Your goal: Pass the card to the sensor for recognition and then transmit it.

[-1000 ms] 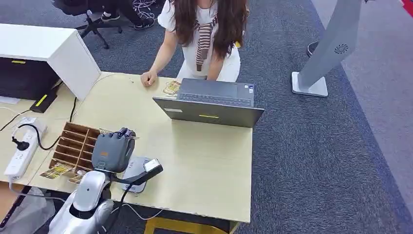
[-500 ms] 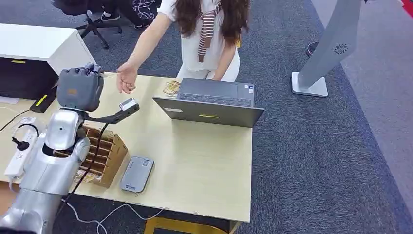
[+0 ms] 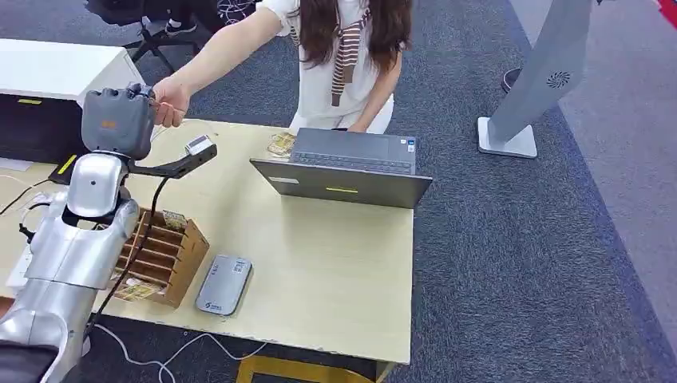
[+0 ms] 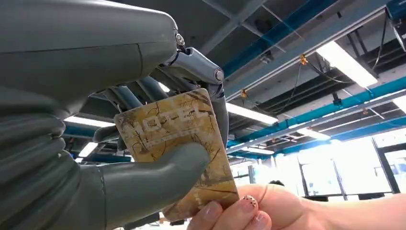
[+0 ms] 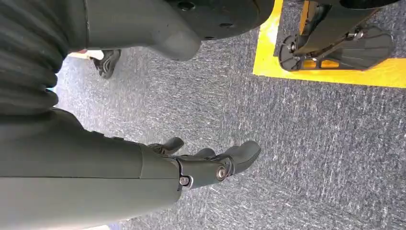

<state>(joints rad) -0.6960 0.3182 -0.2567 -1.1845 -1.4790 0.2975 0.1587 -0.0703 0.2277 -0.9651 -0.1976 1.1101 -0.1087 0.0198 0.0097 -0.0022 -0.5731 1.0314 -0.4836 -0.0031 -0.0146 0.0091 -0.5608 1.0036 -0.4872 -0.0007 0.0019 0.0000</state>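
Now left hand (image 4: 110,158) raised at far left, clamped on card (image 4: 179,148), person's hand (image 4: 249,211) pinching its edge, right hand (image 5: 210,165) hanging, fingers apart, holding nothing.

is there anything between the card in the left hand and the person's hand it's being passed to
Nothing visible stands between them. The left hand holds the card between its thumb and fingers, and the person's hand already pinches the card's free end. In the head view the two hands meet above the table's far left corner.
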